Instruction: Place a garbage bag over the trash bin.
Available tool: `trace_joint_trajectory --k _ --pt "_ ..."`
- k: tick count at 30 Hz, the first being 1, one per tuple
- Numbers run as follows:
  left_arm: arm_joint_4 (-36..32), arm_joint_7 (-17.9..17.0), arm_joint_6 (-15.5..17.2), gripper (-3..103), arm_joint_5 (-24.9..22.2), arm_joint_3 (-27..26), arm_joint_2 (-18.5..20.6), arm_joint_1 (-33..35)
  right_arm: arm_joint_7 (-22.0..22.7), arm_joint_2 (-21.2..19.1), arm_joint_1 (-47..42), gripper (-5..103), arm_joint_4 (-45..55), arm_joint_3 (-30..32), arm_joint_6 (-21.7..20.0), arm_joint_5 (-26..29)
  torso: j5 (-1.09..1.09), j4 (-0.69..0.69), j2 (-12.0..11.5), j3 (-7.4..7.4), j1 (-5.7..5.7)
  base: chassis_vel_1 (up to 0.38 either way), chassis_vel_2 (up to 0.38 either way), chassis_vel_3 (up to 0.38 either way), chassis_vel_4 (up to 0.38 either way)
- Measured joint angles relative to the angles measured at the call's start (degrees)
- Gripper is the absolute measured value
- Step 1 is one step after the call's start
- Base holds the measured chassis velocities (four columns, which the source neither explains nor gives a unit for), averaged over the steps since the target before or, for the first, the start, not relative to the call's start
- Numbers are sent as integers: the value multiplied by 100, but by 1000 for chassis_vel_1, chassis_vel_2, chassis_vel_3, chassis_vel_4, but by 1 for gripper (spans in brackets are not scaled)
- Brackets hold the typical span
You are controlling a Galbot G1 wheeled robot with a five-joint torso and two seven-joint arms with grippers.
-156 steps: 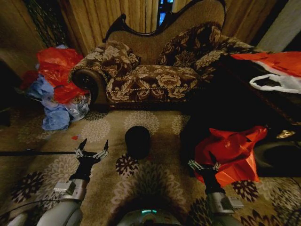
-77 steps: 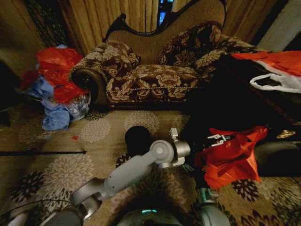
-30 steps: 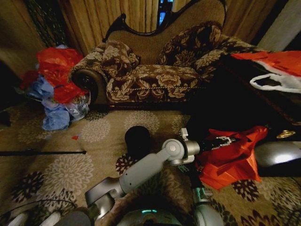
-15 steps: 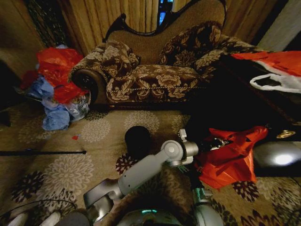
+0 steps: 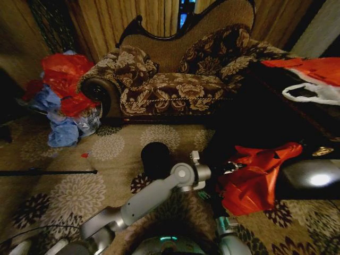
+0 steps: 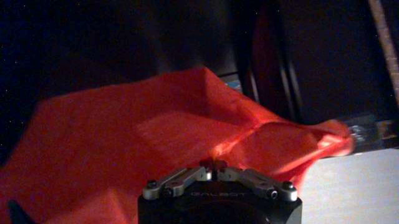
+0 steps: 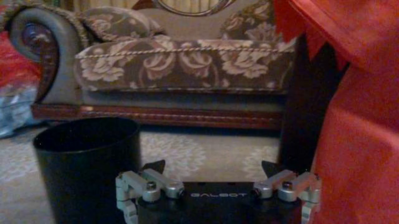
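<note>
While left hand [image 6: 213, 164] pinches 1 garbage bag [image 5: 249, 178], right hand [image 7: 215, 179] spread; 1 trash bin [image 5: 155, 158].

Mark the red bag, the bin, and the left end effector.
bag [image 5: 252, 183]: head view, middle of its crumpled body.
bin [image 7: 87, 175]: right wrist view, front wall below the rim.
left end effector [image 6: 213, 164]: left wrist view, fingertips shut on the bag.

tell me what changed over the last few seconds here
The left gripper swung from the robot's left across to the red bag and pinched it. The right gripper, holding the bag earlier, now sits open beside it. The black bin and sofa stayed put.
</note>
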Motion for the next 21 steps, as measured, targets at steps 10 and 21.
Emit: trace_joint_trajectory --k 10,21 --pt "-11 145 80 0 328 -500 734 199 -144 -83 -57 100 -496 -360 209 -197 -1 0 -1 0 0 0 0 0 0" --pt "-215 385 130 0 697 -1127 1353 721 -184 -165 -16 100 -777 -550 315 -290 0 0 -1 0 0 0 0 0 0"
